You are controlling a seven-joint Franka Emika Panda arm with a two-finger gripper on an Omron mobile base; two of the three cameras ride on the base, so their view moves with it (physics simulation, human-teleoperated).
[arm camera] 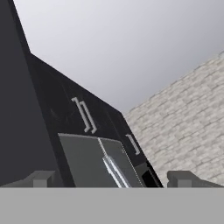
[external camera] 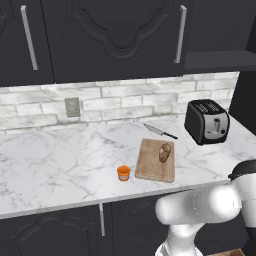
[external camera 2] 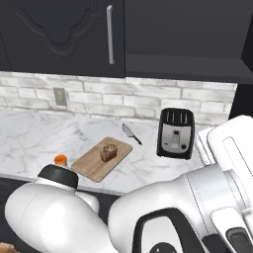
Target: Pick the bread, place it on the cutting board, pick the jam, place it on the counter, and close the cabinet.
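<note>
Nearest the front edge of the surface [external camera: 60, 165], the jam [external camera: 123, 173] is seen standing upright on the marble, just beside the left edge of the cutting board [external camera: 150, 167] and not on it. The bread [external camera: 165, 152] is seen upright on the board, toward its far right part. Beyond the board a knife [external camera: 160, 131] lies flat, and a toaster [external camera: 206, 121] stands further right. By this layout, 2 of the 3 jobs are judged done: bread on the board, jam on the surface. Above, the right-hand cabinet [external camera: 120, 35] appears open in both base views. In the hand view the gripper [arm camera: 112, 178] is spread wide and empty, aimed at dark cabinet fronts, where 1 grey panel may be an open door; closing is not finished.
</note>
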